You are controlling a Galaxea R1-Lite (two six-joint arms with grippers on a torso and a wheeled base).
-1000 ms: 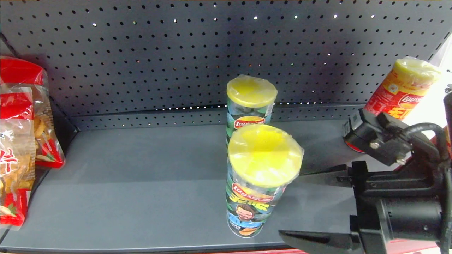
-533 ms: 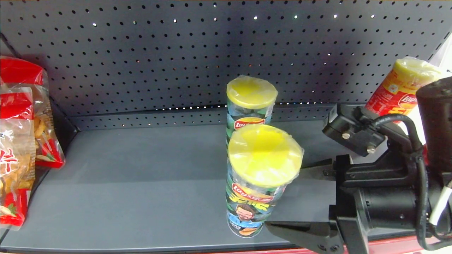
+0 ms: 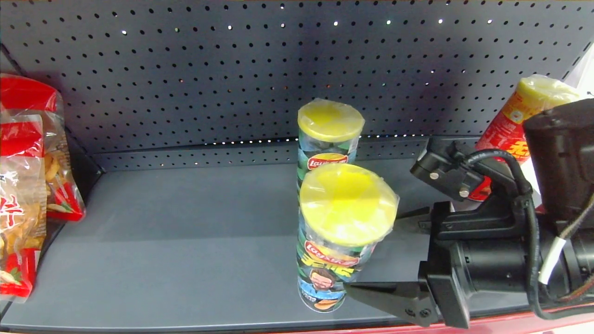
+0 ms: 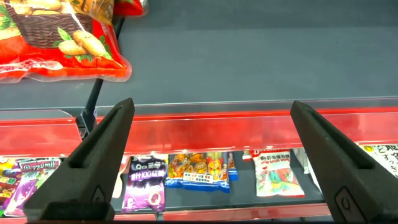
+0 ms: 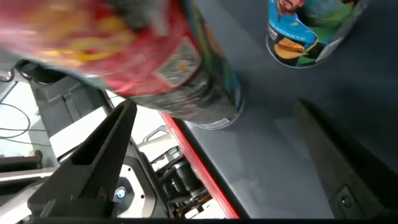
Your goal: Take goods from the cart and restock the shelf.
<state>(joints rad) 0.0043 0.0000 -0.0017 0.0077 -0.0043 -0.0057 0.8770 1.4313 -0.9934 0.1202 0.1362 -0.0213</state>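
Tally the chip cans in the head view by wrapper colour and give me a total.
Green-and-blue cans: 2 (front can, back can)
Red can: 1
Total: 3

Shop, pegboard shelf (image 3: 185, 222), stocked snack bags (image 3: 23, 195)

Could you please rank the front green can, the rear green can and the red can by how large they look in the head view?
Largest: the front green can, though it is also nearest the camera.
Then the rear green can and the red can: they look about alike and each is partly hidden, so I will not rank them.
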